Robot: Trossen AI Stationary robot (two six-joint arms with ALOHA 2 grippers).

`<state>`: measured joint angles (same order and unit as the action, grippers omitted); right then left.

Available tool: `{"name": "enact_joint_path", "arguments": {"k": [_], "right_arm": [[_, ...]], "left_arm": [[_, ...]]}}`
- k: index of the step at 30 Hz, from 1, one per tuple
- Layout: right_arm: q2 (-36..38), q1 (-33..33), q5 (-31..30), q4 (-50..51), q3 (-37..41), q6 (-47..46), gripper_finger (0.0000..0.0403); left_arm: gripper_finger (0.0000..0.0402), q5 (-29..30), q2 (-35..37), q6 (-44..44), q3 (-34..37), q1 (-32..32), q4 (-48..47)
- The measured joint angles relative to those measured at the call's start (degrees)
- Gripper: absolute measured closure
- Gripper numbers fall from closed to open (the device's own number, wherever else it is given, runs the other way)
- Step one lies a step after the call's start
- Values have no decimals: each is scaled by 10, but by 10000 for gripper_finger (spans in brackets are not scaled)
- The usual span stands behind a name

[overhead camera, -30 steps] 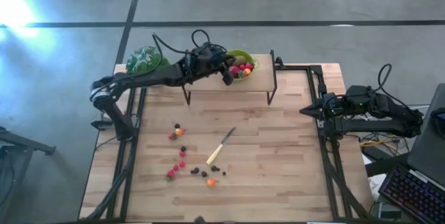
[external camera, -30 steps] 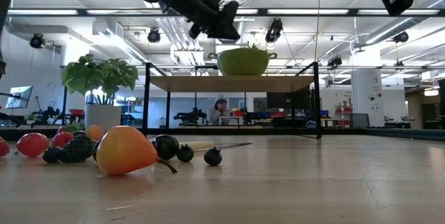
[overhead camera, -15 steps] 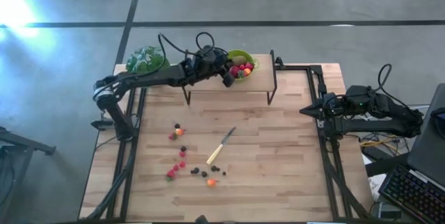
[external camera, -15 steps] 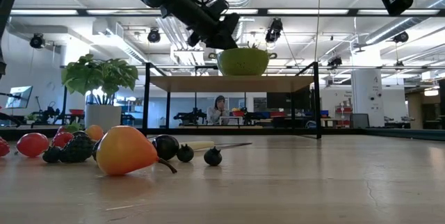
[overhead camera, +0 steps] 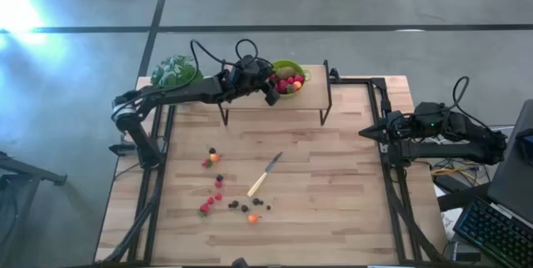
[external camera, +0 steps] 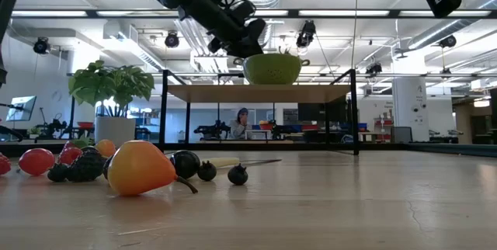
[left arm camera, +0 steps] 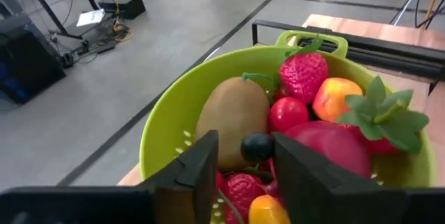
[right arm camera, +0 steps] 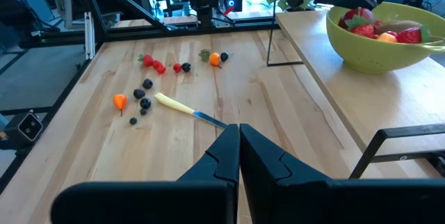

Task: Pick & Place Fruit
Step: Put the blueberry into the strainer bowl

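Hovering left hand (left arm camera: pixel 242 175) over bowl (left arm camera: pixel 167 123) rim

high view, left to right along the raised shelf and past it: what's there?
Potted plant → left claw at the bowl's near rim → green bowl of fruit → shelf's right leg → right claw, parked at the table's right edge.

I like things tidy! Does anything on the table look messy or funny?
Yes. Small fruit lies scattered on the table around a knife, not in the green bowl on the shelf. Nothing looks broken.
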<state>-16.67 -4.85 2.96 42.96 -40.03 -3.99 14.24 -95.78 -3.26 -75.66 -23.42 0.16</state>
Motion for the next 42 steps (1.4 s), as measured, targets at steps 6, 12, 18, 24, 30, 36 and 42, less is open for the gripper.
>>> {"name": "enact_joint_path", "arguments": {"k": [6, 12, 18, 24, 30, 36, 42], "right_arm": [[0, 0, 0, 0, 0, 0, 394], [0, 0, 0, 0, 0, 0, 394], [0, 0, 0, 0, 0, 0, 394], [0, 0, 0, 0, 0, 0, 394], [0, 0, 0, 0, 0, 0, 394], [0, 0, 0, 0, 0, 0, 394], [0, 0, 0, 0, 0, 0, 394]], "left_arm": [[236, 0, 17, -32, -6, 2, -10], [234, -8, 43, -36, -34, 8, -77], [234, -108, 77, -100, -42, 26, -173], [234, -133, 113, -146, -40, 71, -301], [234, -134, 127, -145, -38, 147, -416], [234, -133, 121, -102, -35, 247, -470], [234, -92, 122, -46, -20, 352, -474]]}}
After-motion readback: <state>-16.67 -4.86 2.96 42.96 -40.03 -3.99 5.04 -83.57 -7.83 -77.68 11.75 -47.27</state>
